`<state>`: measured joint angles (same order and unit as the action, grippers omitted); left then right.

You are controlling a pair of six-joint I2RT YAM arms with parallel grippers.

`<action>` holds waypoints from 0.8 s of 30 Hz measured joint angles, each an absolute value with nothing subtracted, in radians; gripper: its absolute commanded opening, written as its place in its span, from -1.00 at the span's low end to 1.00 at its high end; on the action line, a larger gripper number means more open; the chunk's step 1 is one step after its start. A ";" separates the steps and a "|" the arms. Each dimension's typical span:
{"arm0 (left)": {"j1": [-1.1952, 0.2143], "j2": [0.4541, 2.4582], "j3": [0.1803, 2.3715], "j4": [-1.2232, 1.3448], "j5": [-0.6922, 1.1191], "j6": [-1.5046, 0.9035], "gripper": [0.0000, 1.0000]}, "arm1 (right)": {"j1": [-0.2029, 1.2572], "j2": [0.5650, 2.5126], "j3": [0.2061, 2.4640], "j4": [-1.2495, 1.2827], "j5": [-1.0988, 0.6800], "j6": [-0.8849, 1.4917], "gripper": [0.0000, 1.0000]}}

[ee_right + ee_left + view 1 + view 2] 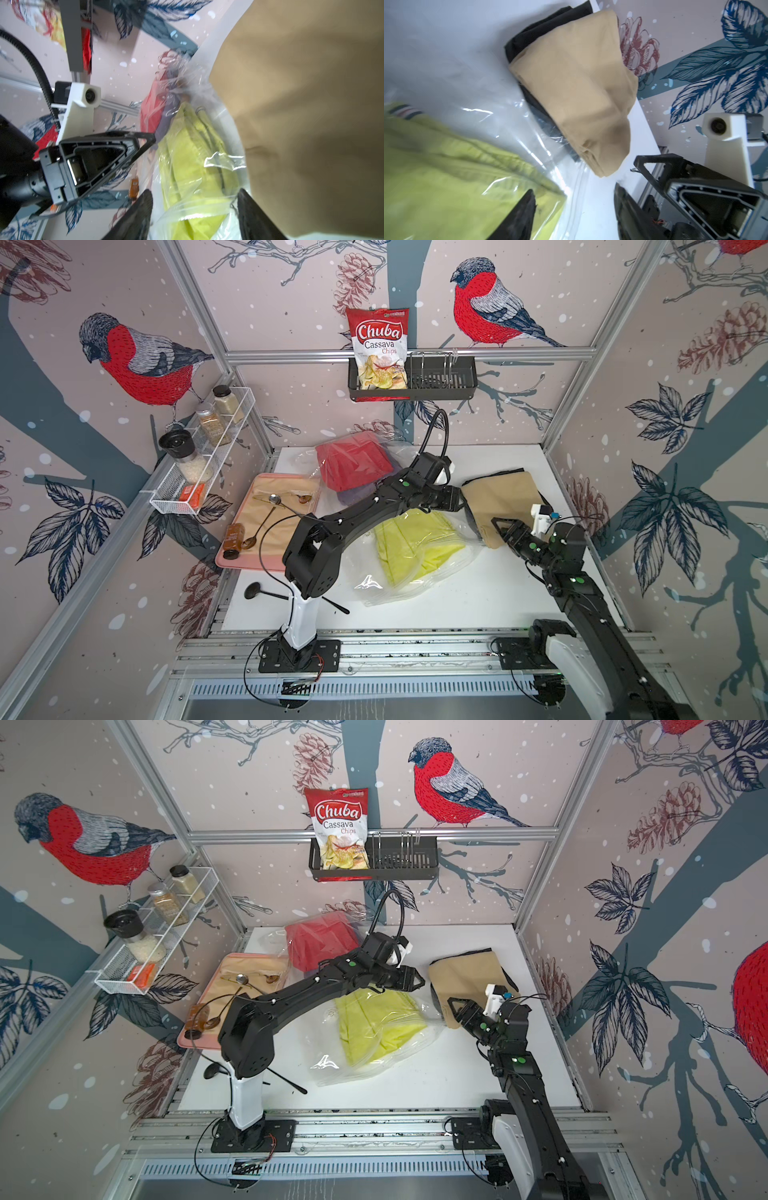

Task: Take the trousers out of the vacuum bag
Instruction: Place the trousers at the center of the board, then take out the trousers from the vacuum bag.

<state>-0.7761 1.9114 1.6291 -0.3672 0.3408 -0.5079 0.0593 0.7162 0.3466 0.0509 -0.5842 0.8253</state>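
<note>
The clear vacuum bag (374, 585) lies across the middle of the table. Yellow-green trousers (415, 547) sit inside it near the front. Red trousers (353, 464) over a purple pair (351, 497) lie inside it towards the back. Mustard-brown trousers (503, 497) rest outside the bag at the right, on top of black trousers (550, 27). My left gripper (461, 499) hovers open between the bag and the mustard pair, with nothing between its fingers (525, 214). My right gripper (496, 524) is open at the mustard pair's front corner, and bag plastic (195, 207) shows between its fingers.
A pink tray (232, 560) with beige cloth, spoons and a brown bottle stands at the left. A black ladle (257, 591) lies at the front left. A wire shelf (195, 472) with jars hangs on the left wall. A black basket (440, 377) holds a chips packet (378, 344).
</note>
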 measured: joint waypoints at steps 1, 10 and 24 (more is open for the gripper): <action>-0.771 1.877 1.592 -0.373 0.325 -0.499 0.42 | 0.107 0.702 0.328 0.055 -0.567 0.848 0.23; -0.675 1.644 1.264 -0.340 0.260 -0.471 0.93 | 0.487 0.713 0.129 0.207 -0.348 1.091 0.16; -0.623 1.460 1.048 -0.221 0.239 -0.422 0.93 | 0.743 1.169 0.156 0.606 -0.122 1.258 0.30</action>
